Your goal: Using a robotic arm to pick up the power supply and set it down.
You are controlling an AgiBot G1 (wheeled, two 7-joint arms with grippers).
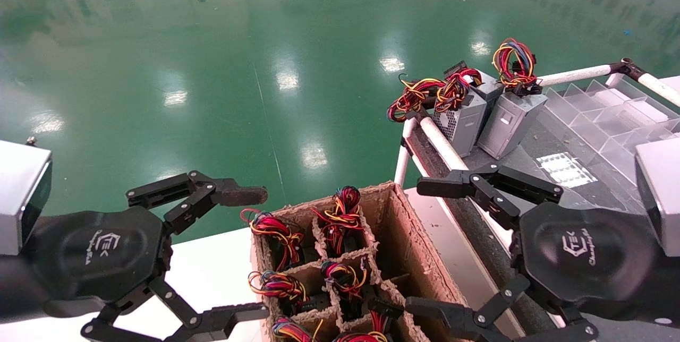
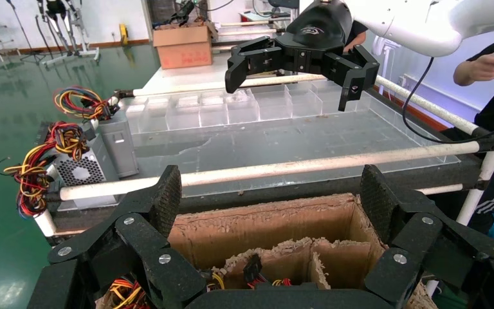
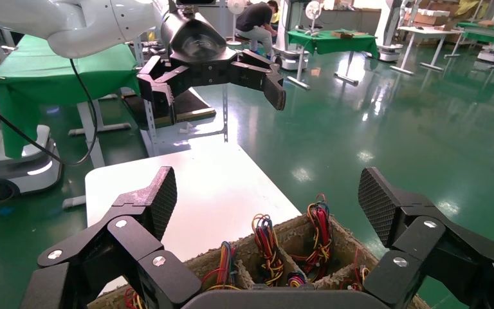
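Several power supplies stand in the cells of a torn cardboard box (image 1: 406,249); only their red, yellow and black wire bundles (image 1: 340,217) show. Three more power supplies, grey with a vent grille (image 1: 463,121) and plain grey (image 1: 511,123), stand upright on the cart at the back right. My left gripper (image 1: 249,254) hangs open just left of the box, holding nothing. My right gripper (image 1: 425,246) hangs open at the box's right side, also holding nothing. In the left wrist view the left gripper (image 2: 270,199) looks over the box (image 2: 264,225); in the right wrist view the right gripper (image 3: 270,199) looks over the wire bundles (image 3: 267,241).
The box sits on a white table (image 1: 212,267). A cart with white pipe rails (image 1: 441,145) and a clear divided tray (image 1: 611,119) stands to the right. Beyond is green floor (image 1: 265,66). A person (image 2: 489,71) stands behind the cart.
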